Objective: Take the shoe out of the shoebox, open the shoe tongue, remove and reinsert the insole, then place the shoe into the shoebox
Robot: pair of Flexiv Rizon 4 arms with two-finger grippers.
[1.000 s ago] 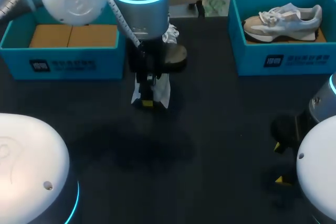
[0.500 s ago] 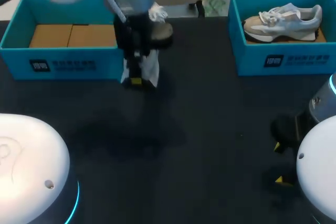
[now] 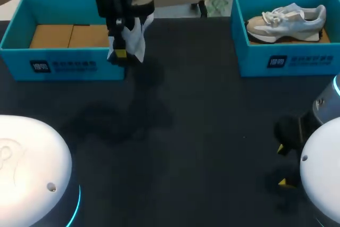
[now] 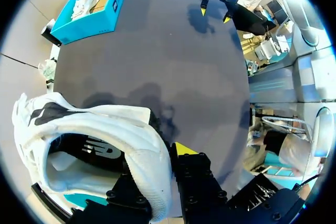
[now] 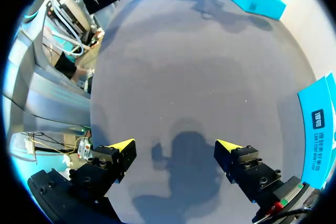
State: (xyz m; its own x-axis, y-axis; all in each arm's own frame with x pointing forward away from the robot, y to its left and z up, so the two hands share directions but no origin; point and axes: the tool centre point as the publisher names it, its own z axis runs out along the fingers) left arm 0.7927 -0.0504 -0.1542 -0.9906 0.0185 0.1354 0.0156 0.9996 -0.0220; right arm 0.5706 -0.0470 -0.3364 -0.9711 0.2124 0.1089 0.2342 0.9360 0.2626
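Over the right end of the left shoebox (image 3: 69, 66), pinching the light, floppy shoe (image 4: 105, 124) by its collar, likely the firmest hold, in the left gripper (image 4: 165, 153); holding the right gripper (image 5: 176, 148) open, well apart.

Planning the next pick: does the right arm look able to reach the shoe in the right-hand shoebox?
Probably yes: the right gripper is open and empty, the shoe lies uncovered in its shoebox, bare table between.

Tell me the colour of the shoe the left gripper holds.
The shoe is white with black accents, clearest in left wrist view.
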